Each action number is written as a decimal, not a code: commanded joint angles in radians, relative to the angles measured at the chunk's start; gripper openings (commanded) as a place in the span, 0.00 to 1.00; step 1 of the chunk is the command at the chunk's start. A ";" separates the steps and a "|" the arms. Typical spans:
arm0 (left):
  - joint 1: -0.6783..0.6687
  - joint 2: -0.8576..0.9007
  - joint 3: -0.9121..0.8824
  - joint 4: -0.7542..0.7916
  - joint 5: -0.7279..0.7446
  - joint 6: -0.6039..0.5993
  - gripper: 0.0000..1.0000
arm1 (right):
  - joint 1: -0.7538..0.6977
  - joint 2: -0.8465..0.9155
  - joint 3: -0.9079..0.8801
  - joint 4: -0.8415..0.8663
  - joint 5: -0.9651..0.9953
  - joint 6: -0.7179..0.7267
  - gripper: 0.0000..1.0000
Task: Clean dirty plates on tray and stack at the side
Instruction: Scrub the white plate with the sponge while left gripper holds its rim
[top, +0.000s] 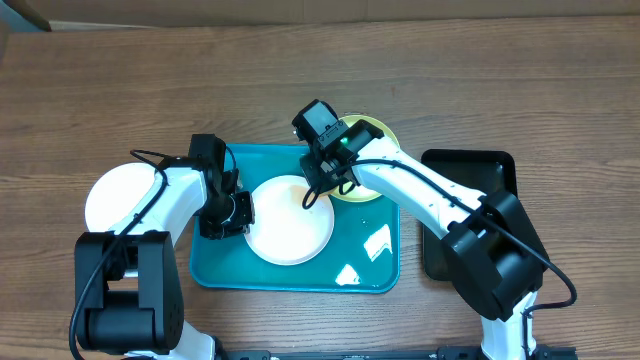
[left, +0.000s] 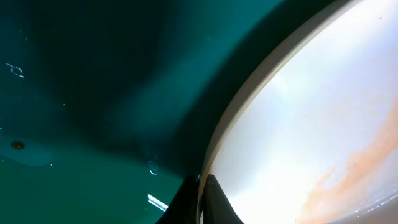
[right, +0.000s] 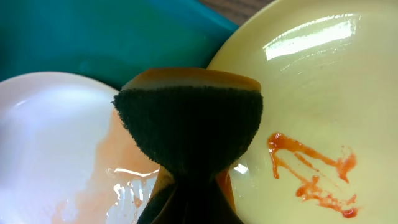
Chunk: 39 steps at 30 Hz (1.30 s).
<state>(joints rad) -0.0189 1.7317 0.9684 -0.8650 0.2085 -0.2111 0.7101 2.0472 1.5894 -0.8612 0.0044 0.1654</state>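
A white plate (top: 290, 222) with a faint orange smear lies on the teal tray (top: 370, 262). My left gripper (top: 243, 210) is shut on its left rim; in the left wrist view the fingers (left: 214, 202) pinch the plate's edge (left: 311, 124) over the tray (left: 93, 93). My right gripper (top: 318, 190) is shut on a dark green and orange sponge (right: 186, 118), which hangs over the white plate's (right: 50, 137) far right edge. A light green plate (top: 368, 175) (right: 311, 74) with red-orange sauce streaks (right: 311, 171) overlaps the tray's back right corner. A second white plate (top: 115, 195) lies on the table left of the tray.
A narrow black tray (top: 470, 215) stands on the table right of the teal tray, partly under my right arm. Water droplets and glare show on the teal tray's front right part (top: 360, 255).
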 joint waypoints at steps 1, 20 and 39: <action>0.005 0.009 -0.007 0.005 -0.032 -0.006 0.04 | 0.020 0.009 -0.002 -0.013 -0.080 0.011 0.04; 0.005 0.009 -0.007 0.002 -0.031 -0.006 0.04 | 0.092 0.072 -0.019 -0.011 -0.118 0.011 0.04; 0.005 0.009 -0.007 0.006 -0.024 -0.006 0.04 | -0.001 -0.088 -0.010 -0.166 0.148 0.187 0.04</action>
<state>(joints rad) -0.0200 1.7317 0.9684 -0.8516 0.2447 -0.2111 0.7403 2.0853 1.5822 -1.0164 0.0032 0.2970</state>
